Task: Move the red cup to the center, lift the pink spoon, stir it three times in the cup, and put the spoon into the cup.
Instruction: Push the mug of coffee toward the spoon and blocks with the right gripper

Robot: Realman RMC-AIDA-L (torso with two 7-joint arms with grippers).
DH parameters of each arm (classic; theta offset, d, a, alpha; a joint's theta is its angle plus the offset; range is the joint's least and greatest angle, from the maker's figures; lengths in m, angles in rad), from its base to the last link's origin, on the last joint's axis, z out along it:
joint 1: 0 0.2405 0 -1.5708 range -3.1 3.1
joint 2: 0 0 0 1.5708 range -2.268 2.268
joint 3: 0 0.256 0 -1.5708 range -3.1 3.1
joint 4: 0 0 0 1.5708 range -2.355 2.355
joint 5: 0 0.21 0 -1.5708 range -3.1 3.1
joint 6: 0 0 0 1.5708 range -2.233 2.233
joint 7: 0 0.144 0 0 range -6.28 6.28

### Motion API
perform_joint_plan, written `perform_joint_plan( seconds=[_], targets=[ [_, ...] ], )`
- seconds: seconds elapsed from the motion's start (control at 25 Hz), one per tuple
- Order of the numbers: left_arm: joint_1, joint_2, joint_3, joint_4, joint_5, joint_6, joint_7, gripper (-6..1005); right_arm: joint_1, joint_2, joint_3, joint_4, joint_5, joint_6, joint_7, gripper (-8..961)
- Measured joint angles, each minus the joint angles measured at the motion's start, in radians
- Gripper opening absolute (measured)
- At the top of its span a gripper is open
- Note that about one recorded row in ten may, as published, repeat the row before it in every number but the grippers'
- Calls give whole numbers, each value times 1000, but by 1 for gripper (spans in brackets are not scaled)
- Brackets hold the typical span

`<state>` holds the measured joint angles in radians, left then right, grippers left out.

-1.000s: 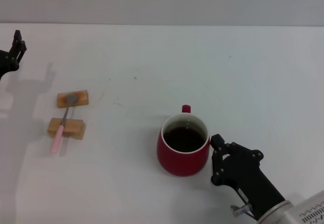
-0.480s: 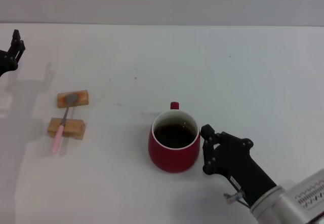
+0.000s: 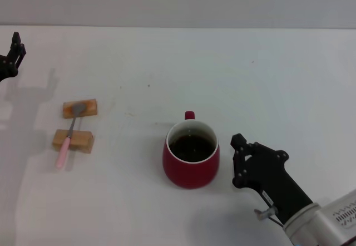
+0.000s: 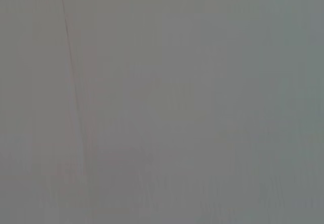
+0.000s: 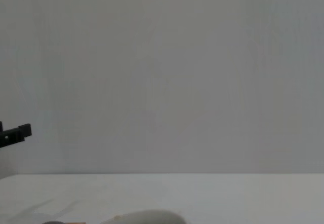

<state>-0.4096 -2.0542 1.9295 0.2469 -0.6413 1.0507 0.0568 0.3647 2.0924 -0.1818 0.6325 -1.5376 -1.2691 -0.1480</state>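
Note:
The red cup (image 3: 191,160) stands upright on the white table (image 3: 267,79), near the middle front, with its small handle pointing away from me and dark liquid inside. My right gripper (image 3: 236,162) is just right of the cup, a small gap apart from it, shut and empty. The pink spoon (image 3: 68,140) lies at the left across two tan wooden blocks (image 3: 73,141), its metal bowl on the far block (image 3: 80,108). My left gripper (image 3: 13,54) hangs at the far left edge, well away from the spoon. It also shows far off in the right wrist view (image 5: 15,134).
The left wrist view shows only a plain grey surface. The right wrist view shows the table top (image 5: 202,193) and a blank wall behind it.
My right gripper pushed the cup left toward the center, then drew back to the right, leaving a gap. The cup now stands still. The spoon and left arm have not moved.

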Motion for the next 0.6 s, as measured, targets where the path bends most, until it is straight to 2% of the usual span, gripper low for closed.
perform_joint_plan(
  seconds=[0.32, 0.6],
  targets=[
    [-13, 2, 0, -11, 0, 0, 0, 791, -11, 0, -9, 24, -5, 5, 1, 0],
    [-19, 6, 0, -12, 0, -2, 0, 791, -4, 0, -1, 32, -74, 50, 1, 0]
  ],
)
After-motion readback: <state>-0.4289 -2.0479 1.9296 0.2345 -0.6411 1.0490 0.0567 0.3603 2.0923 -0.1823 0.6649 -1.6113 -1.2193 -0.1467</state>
